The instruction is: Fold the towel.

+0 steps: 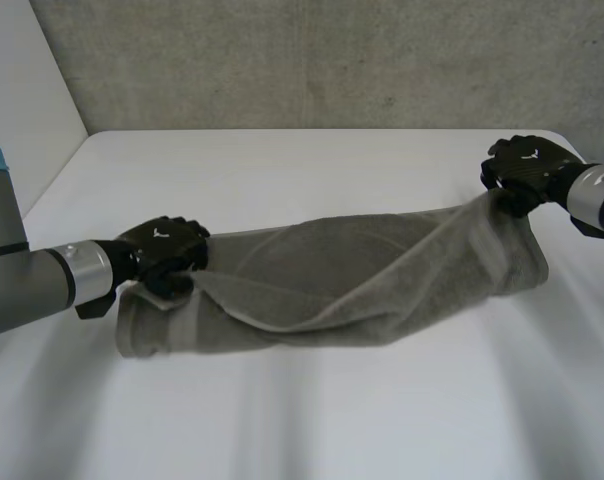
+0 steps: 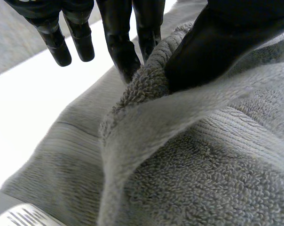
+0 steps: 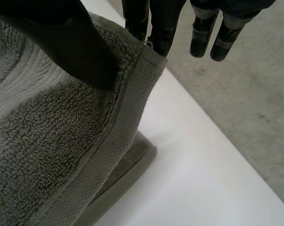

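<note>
Pinching grey towel (image 1: 342, 285) at both ends, your two hands. Left hand (image 1: 164, 252) sits low over white table (image 1: 282, 165), thumb and fingers clamped on turned-over corner at towel's left end. Right hand (image 1: 524, 172) held higher at far right, thumb pressing hemmed corner against fingers. Towel sags between hands, lower layer lying on table. Outer fingers of each hand hang straight, off cloth.

No words or numbers can be read anywhere. The back of the left hand (image 1: 164, 252) bears a small white emblem (image 1: 160, 234), and the back of the right hand (image 1: 527, 172) bears a second emblem (image 1: 528, 155); neither forms letters. Just beside the edge of the towel (image 2: 203, 179) lies a pale patch (image 2: 24, 217) with dark stripes, too small to read
</note>
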